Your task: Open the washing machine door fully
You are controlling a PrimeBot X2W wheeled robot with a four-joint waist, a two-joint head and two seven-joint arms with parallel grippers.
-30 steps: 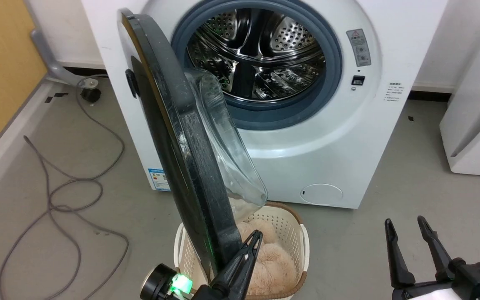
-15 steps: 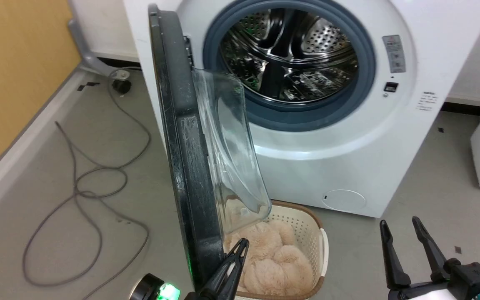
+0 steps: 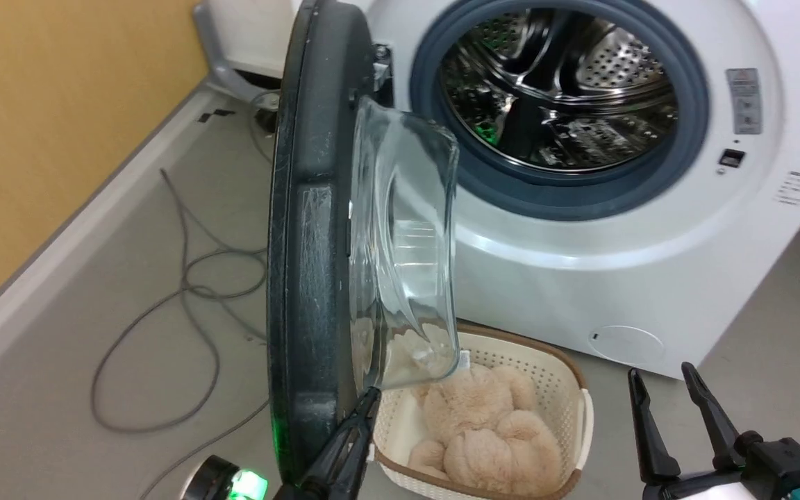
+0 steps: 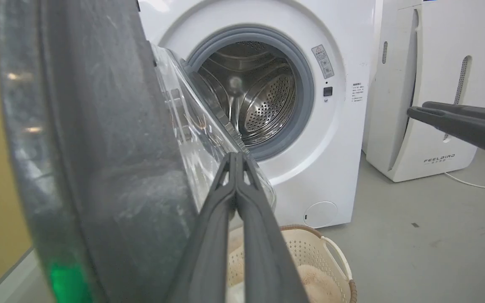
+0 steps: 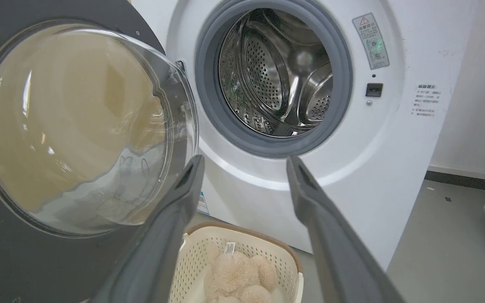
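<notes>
Head view — closed left gripper (image 3: 370,397) at half-open washing machine door (image 3: 306,243)

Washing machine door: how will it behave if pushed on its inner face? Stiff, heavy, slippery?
Probably stiff: the washing machine door is a thick black disc, so it should swing on its hinge rather than flex. Likely hefty, given the bulging glass bowl. The shut left hand offers only narrow tips, so it may slip.

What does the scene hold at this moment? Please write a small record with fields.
Door: large round glossy black washing machine door with clear glass bowl, swung open, edge-on to the head view
Left end effector: shut, tips at the door's inner face
Right end effector: open, holding nothing
Basket: cream perforated plastic basket, beige plush toy inside
</notes>
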